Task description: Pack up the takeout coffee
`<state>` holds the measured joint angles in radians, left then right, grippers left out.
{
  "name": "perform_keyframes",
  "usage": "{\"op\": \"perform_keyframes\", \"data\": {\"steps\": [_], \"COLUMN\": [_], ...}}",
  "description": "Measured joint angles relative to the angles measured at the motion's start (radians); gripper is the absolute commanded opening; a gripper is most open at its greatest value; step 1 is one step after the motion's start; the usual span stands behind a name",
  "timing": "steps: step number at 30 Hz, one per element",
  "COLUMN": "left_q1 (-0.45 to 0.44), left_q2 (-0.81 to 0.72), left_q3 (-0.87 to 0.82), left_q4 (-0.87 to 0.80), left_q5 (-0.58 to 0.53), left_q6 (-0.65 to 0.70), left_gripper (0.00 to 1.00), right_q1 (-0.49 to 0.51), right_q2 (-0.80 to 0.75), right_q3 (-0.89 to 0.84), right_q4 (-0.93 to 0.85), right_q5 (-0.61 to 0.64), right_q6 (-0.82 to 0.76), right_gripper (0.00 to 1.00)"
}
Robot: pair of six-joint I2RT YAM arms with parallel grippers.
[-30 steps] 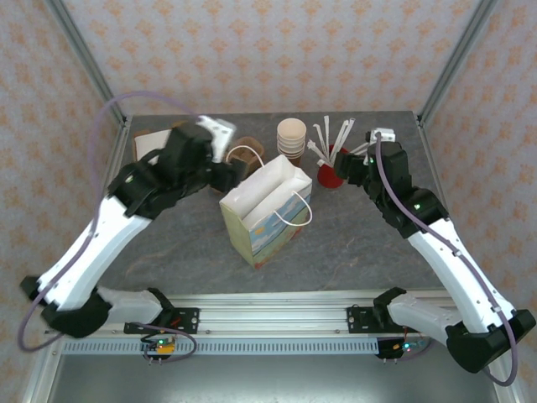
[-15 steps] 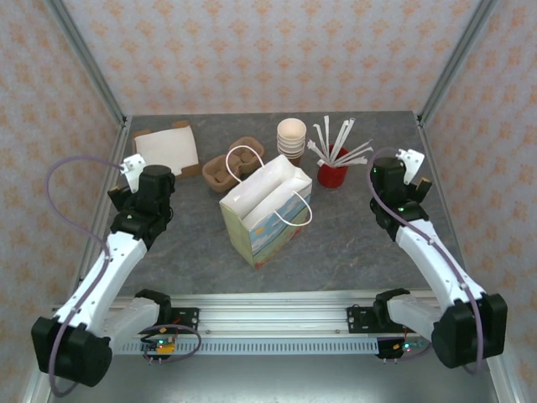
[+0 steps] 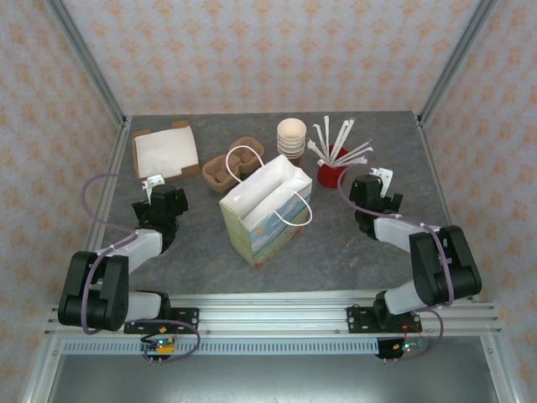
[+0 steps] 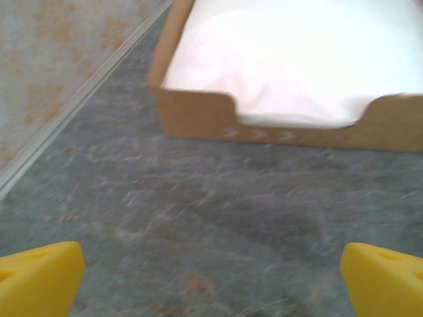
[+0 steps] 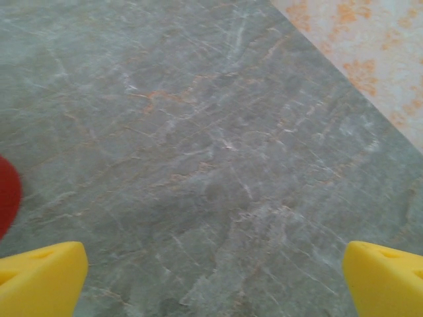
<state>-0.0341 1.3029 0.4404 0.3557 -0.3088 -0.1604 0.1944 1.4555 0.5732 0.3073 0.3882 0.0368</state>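
- left arm (image 3: 117,256) is sitting folded low by its base, wrist pointing toward the far side.
- left gripper (image 4: 211,277) is gaping wide, yellow fingertips (image 4: 39,277) far apart, gripping nothing.
- right arm (image 3: 424,243) is sitting folded likewise, mirroring it.
- right gripper (image 5: 211,277) is gaping wide too, gripping nothing.

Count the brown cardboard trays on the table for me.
2. The napkin tray sits at the far left of the table; the cup carrier sits right beside the paper bag, on its far-left side. The bag could hide more behind it.
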Motion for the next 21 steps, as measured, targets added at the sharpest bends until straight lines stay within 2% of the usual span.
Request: {"op": "perform_keyframes", "data": {"steps": [7,11,17,21], "left_q1": [0.002,0.003,0.002,0.002], "left_q2": [0.003,0.066,0.158,0.193], "left_q3": [-0.055,-0.069,-0.048,-0.045], "left_q4": [0.202,0.301,0.329,0.351], "left_q5": [0.069,0.075,0.126,0.191], "left_q6": [0.044,0.060,0.096,0.127], "left_gripper": [1.00,1.00,1.00,1.00], "right_q1": [-0.031,-0.066,-0.114,-0.140], "right_q2": [-0.060,-0.063,0.008,0.068], "right_q3": [-0.104,-0.148,-0.174,-0.170], "right_q4": [0.169,0.269,0.410,0.427], "right_q5": [-0.138,-0.198,-0.251,-0.263], "right_q6": [-0.080,-0.114,-0.115,-0.103], "right_gripper": [0.99,0.99,0.99,0.99]}}
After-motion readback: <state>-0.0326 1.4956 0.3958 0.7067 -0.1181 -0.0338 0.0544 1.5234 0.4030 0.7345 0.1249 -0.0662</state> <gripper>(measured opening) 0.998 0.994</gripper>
